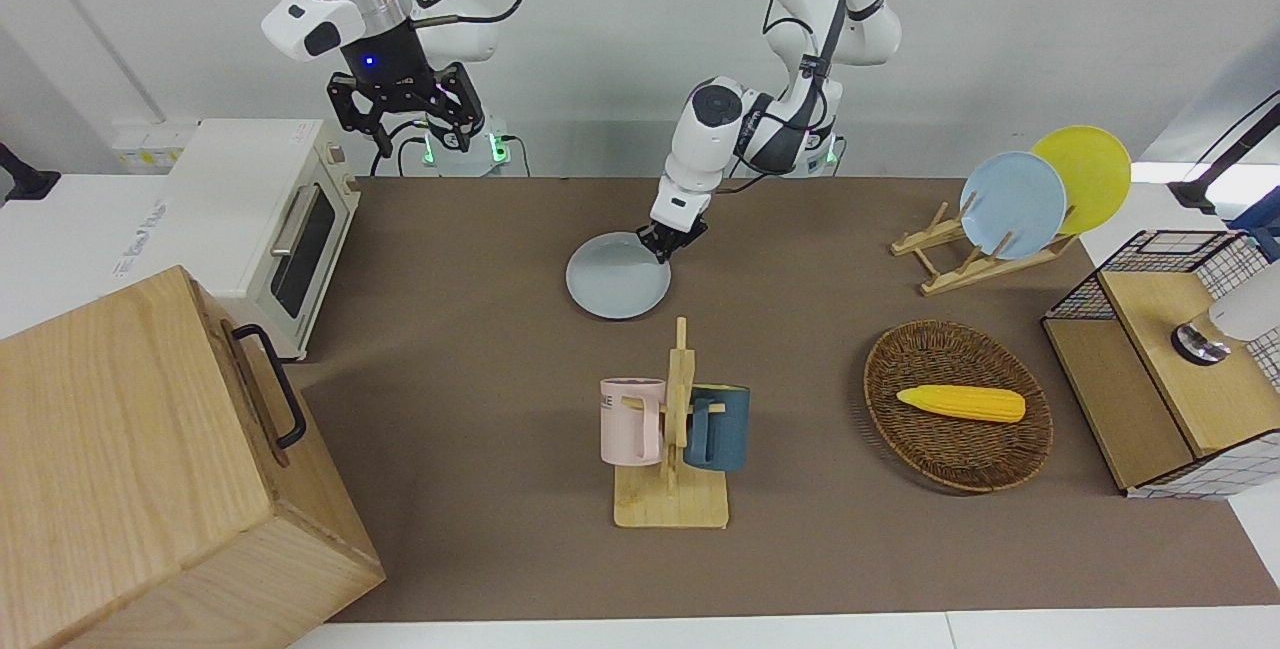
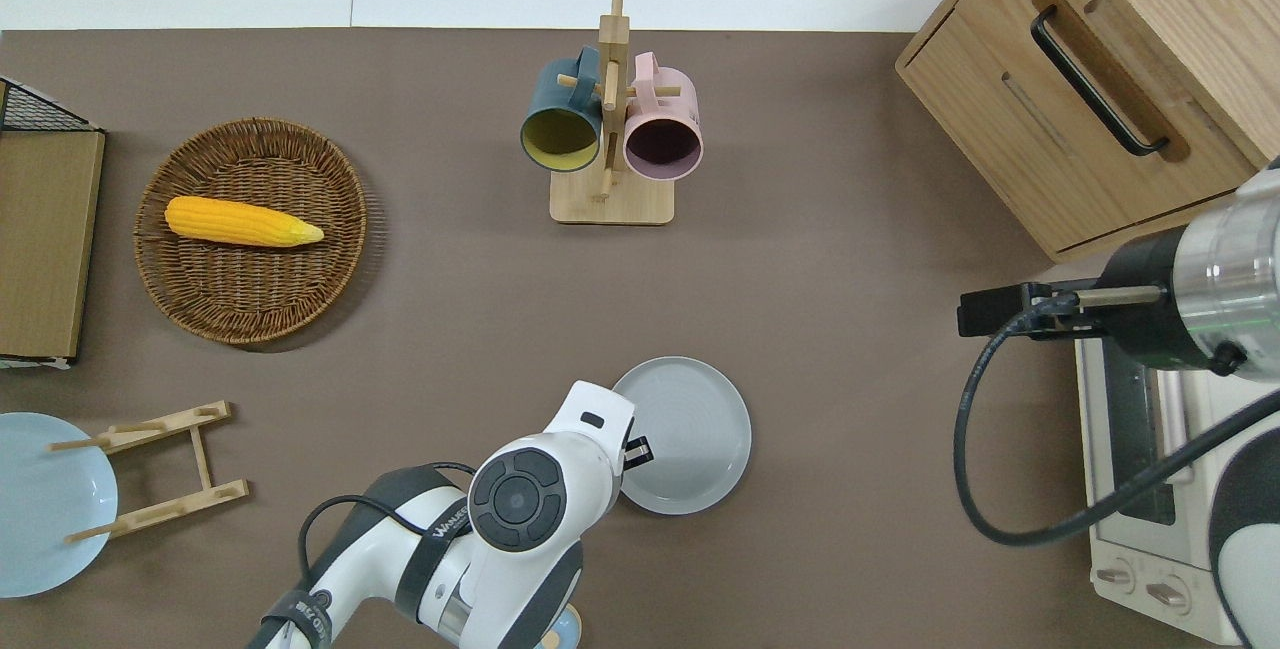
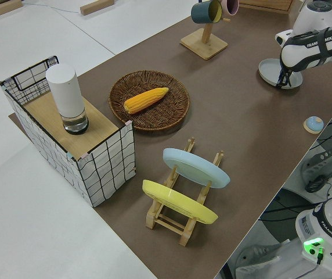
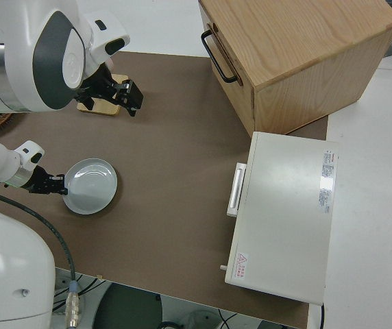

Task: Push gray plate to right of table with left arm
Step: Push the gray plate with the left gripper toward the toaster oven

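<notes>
Here the right gripper (image 1: 405,114) hangs parked over the table beside the toaster oven (image 1: 262,219), and its jaws stand wide apart with nothing between them. Toward the middle of the table (image 1: 480,349), the gray plate (image 1: 617,275) lies flat on the brown top, nearer to the robots than the mug rack (image 1: 673,429) and well apart from it. The left gripper (image 1: 661,245) is low at the plate's rim, on the edge that faces the left arm's end of the table, and it touches the rim there. Its fingers (image 2: 637,451) look close together, but I cannot tell whether they pinch the rim or only press against it. Toward the left arm's end, the wicker basket (image 1: 957,404) holds the corn (image 1: 961,402), and the sky-blue plate (image 1: 1014,205) and the yellow plate (image 1: 1088,174) lean in the wooden plate stand (image 1: 965,259).
</notes>
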Robot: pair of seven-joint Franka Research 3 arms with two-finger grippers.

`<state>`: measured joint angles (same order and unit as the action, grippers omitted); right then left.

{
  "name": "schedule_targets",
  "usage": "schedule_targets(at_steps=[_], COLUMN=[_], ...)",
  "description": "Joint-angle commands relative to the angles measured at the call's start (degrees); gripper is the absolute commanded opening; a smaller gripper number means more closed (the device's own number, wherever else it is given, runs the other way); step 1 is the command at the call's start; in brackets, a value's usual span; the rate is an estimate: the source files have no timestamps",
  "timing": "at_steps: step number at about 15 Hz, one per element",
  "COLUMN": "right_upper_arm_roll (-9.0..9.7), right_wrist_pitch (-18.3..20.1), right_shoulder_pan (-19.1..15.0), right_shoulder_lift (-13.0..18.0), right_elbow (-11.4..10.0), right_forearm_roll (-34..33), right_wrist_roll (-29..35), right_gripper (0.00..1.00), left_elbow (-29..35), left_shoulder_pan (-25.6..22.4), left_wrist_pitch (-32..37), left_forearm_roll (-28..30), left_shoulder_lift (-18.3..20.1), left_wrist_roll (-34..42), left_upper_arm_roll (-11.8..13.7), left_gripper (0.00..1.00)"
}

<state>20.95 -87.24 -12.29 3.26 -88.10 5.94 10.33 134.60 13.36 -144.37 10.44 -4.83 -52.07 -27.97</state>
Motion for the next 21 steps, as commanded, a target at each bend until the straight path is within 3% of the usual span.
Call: schedule_targets(at_steps=[1,15,21], right_upper_arm_roll=[0.15,0.15,0.15], right_wrist_pitch=[0.3,0.3,0.3], right_shoulder_pan=[-0.4,-0.4,-0.4], right_shoulder_lift=[-0.4,-0.4,-0.4], right_elbow=[0.8,0.8,0.8], right_forearm_roll=[0.9,0.9,0.9], right_wrist_roll=[0.1,0.1,0.1], right_gripper=[0.996,0.996,0.996], left_elbow=[-2.1,-5.7,-9.3], left_shoulder_pan=[2.9,6.9,7.4], left_wrist_pitch=[-2.8,-5.6,-6.1], left_forearm_roll=[-0.3,-0.9,-7.4], left_shoulder_lift=[-3.7,-7.5,-11.8], left_wrist_roll=[-3.4,-7.6,-13.8], left_upper_arm_roll=[0.5,0.6,0.6], left_gripper=[0.00,0.00,0.00])
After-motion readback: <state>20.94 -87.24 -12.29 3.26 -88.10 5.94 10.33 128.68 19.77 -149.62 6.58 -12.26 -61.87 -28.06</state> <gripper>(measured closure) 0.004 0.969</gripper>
